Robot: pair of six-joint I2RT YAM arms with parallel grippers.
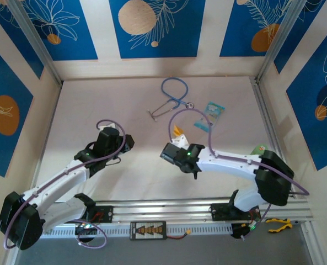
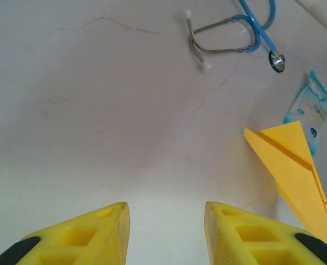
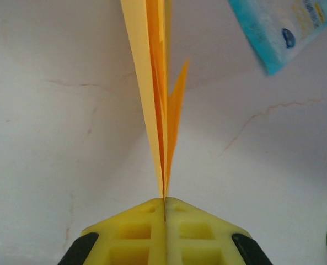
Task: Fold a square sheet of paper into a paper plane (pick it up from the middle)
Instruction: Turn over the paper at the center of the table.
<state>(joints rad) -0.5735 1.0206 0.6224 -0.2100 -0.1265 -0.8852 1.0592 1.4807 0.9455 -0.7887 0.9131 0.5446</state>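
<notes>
The square sheet of paper stands folded into an orange-yellow paper plane (image 3: 155,83) with a pointed tip. My right gripper (image 3: 165,200) is shut on its bottom fold and holds it above the table, the folds fanning away from the jaws. From above, the paper plane (image 1: 178,132) sticks out beyond the right gripper (image 1: 176,142) near the table's middle. In the left wrist view the paper plane (image 2: 293,165) is off to the right. My left gripper (image 2: 166,212) is open with only bare table between its yellow fingers, and it (image 1: 129,142) sits left of the plane, apart from it.
A blue stethoscope (image 1: 174,96) lies at the back centre and a light-blue printed packet (image 1: 210,115) to its right. Both also appear from the left wrist: the stethoscope (image 2: 246,33) and the packet (image 2: 309,113). Yellow-handled pliers (image 1: 278,223) rest on the rail at front right.
</notes>
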